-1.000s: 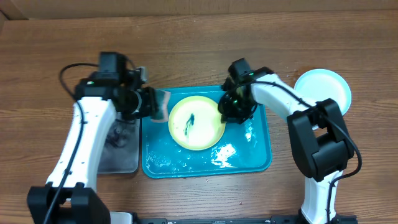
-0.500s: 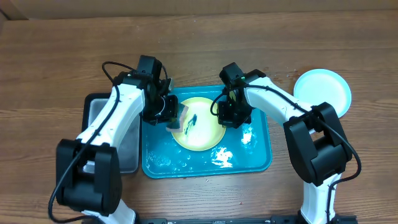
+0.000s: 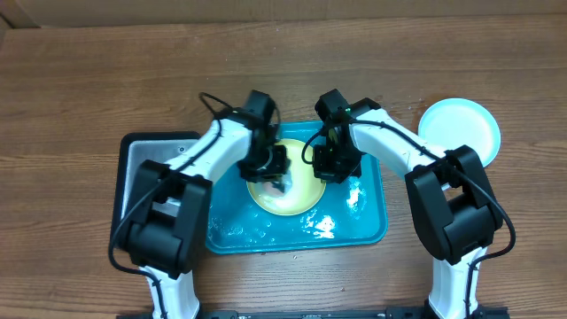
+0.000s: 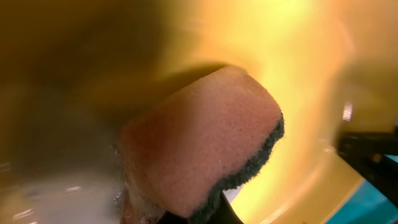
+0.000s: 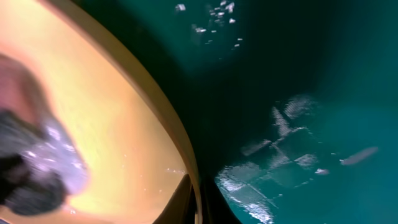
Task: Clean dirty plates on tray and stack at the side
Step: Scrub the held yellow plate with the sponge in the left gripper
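A pale yellow-green plate [image 3: 298, 197] lies on the teal tray [image 3: 370, 227]. My left gripper [image 3: 271, 172] is shut on a sponge [image 4: 199, 134] with a dark scouring edge. The sponge presses on the plate's centre, and the arm hides any smear. My right gripper [image 3: 326, 168] is shut on the plate's right rim [image 5: 194, 186], one finger inside and one outside. In the right wrist view the plate [image 5: 118, 118] fills the left, the wet tray floor [image 5: 311, 93] the right. A pale blue-white plate [image 3: 459, 128] sits on the table at the far right.
A grey metal tray [image 3: 151, 168] with a black rim stands left of the teal tray. Water and foam patches [image 3: 319, 223] lie on the teal tray's front part. Brown wooden tabletop surrounds everything.
My left arm has swung right from the grey tray to the plate's centre, carrying the sponge over the dark smear. The right gripper has kept its hold on the rim.
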Controlling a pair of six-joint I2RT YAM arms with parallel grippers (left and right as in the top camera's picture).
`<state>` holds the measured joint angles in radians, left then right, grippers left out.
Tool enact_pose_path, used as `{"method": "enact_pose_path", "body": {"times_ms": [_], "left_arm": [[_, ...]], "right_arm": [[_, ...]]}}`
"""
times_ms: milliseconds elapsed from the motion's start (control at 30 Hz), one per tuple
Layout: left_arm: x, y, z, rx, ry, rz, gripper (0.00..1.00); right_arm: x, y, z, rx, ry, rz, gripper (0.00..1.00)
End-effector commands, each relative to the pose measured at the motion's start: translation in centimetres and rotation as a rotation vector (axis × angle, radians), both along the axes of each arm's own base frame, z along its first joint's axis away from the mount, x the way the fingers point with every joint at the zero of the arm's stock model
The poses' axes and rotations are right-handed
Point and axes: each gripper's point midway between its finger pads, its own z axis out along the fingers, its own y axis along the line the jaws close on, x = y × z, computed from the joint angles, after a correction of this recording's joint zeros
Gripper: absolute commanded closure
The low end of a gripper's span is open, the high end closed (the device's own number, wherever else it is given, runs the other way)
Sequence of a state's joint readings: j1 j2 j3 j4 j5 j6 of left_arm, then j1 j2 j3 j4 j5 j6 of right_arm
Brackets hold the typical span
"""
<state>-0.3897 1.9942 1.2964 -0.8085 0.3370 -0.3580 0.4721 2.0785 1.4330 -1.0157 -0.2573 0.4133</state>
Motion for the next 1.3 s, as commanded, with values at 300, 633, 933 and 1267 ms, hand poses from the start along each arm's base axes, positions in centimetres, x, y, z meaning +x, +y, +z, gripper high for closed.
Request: {"method": "enact_pose_path", "body": {"times_ms": [300,633,933,1267], "left_arm": [[-2.7,-5.3,-2.5,-0.136,0.127,-0.001,0.96],[2.2,6.6,-4.5,0.199,0.045,0.315,0.96],[2.3,13.1,-4.4,0.428,0.030,0.386,0.96],[-0.1,-0.5,-1.3,-0.116,0.121,0.028,0.96]], "right_arm": [[-0.3,-1.3,-1.2,-0.071,0.005,0.004,0.96],[-0.5,-1.5,-1.1,-0.076,0.014,0.004,0.96],[-0.6,-1.5,-1.1,-0.078,0.016,0.004,0.96],[-0.5,-1.5,-1.1,-0.076,0.014,0.005,0.96]]}}
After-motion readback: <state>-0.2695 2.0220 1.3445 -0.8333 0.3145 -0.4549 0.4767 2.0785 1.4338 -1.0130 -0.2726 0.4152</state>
